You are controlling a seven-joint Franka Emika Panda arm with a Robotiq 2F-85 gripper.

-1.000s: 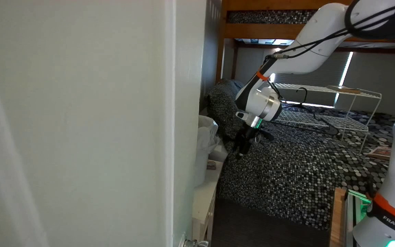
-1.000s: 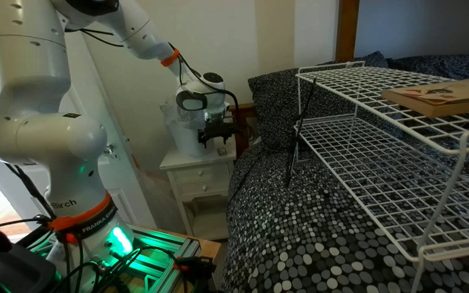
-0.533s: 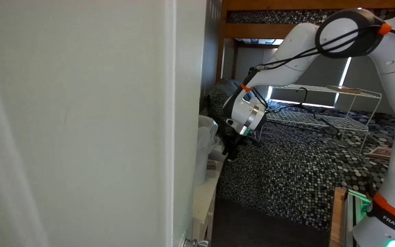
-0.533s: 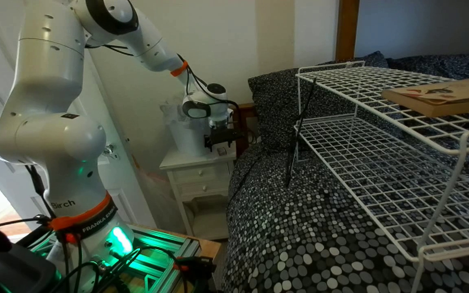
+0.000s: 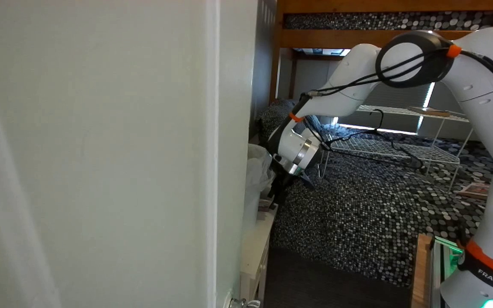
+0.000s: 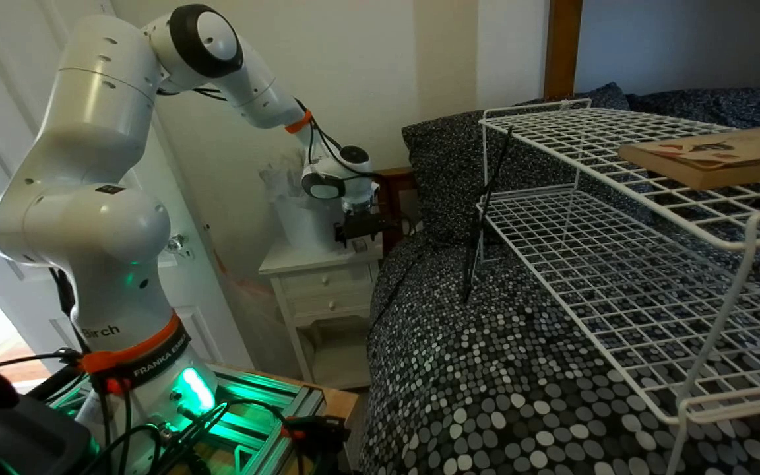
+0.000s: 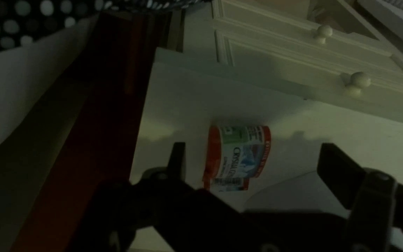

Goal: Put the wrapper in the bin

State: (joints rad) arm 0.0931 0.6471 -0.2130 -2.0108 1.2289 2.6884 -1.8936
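Observation:
The wrapper (image 7: 238,152) is a loose red, white and blue label with "Crystal" print. It lies curled on the white nightstand top (image 7: 187,94) in the wrist view and shows small in an exterior view (image 6: 359,245). My gripper (image 7: 254,152) is open above it, with the wrapper between the fingers but nearer the left one in the wrist view, touching neither. In an exterior view the gripper (image 6: 364,236) hangs just over the nightstand. The bin (image 6: 307,221) is a white bucket with a clear liner, standing on the nightstand beside the gripper; it also shows in an exterior view (image 5: 253,201).
The white door (image 5: 144,149) hides part of the nightstand in an exterior view. The bed (image 6: 485,369) with dotted cover adjoins the nightstand. A white wire rack (image 6: 617,277) with a book (image 6: 716,158) and a black hanger (image 5: 375,130) are on the bed.
My gripper has moved down and toward the nightstand, from beside and above it to just over the wrapper. The wrapper and bin have not moved.

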